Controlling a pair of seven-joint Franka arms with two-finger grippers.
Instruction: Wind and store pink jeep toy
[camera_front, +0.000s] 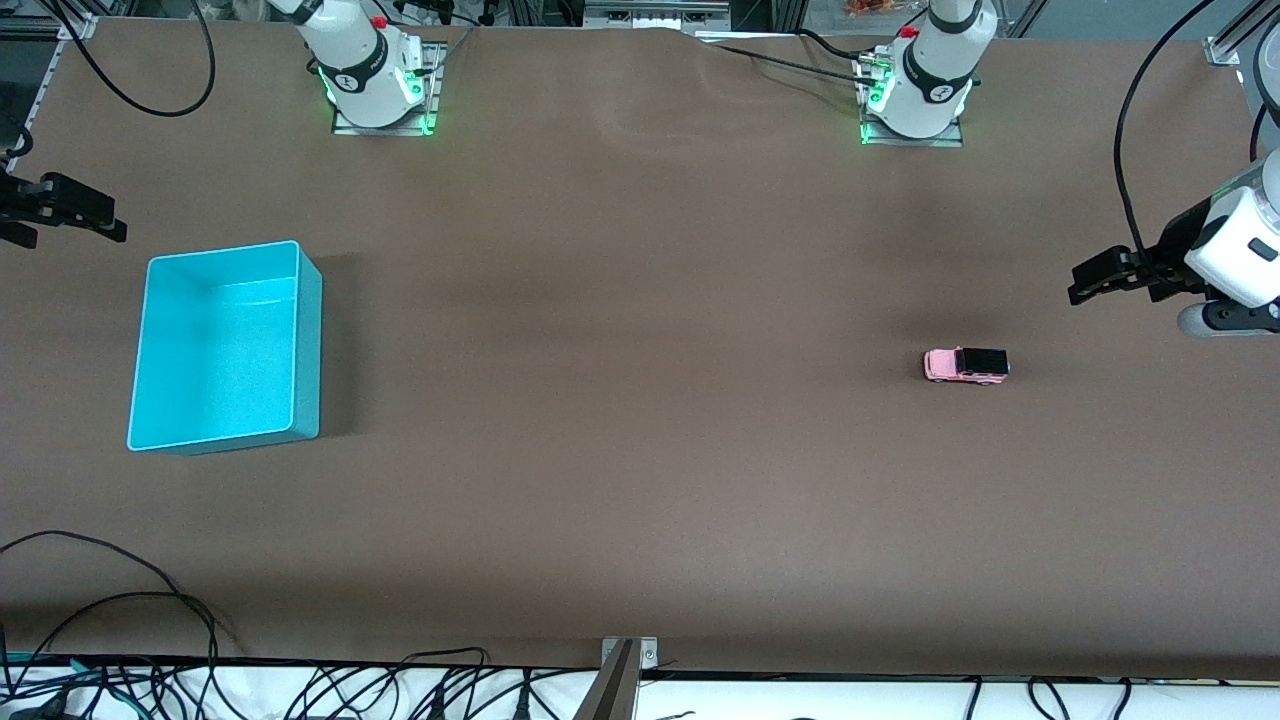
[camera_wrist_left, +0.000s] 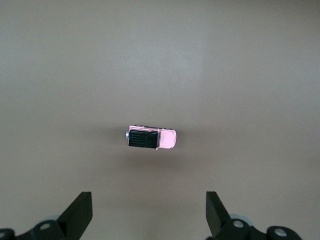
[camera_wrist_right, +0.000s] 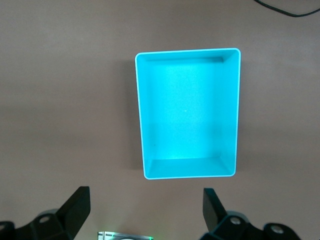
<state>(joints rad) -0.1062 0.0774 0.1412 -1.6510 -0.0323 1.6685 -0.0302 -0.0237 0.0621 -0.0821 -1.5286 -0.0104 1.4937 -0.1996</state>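
**Nothing started: jeep untouched, box empty**

The pink jeep toy (camera_front: 965, 365) sits upright on its wheels on the bare bench (camera_front: 620, 450), toward the left arm's end, alone with nothing touching it. In the left wrist view it lies on the bench ahead of the left tool's (camera_wrist_left: 149, 212) fingertips, roughly centred between them and well clear of both.

Left tool (camera_front: 1100, 277) hangs in the air at the edge of the bench, fingers spread wide, holding nothing. It is high above the jeep, nearly over it.

Turquoise box (camera_front: 225, 345) is well apart from the jeep, at the right arm's end. Its inside is empty in the right wrist view (camera_wrist_right: 187, 112). Right tool (camera_front: 60, 208) hovers above the bench near the box, fingers (camera_wrist_right: 75, 207) spread, empty too.

My read: zero progress. Still to do: reach and pinch the jeep, wind it, carry it the length of the bench, drop it in the box. The jeep is tiny next to the spread fingers, so the grasp needs careful centring.
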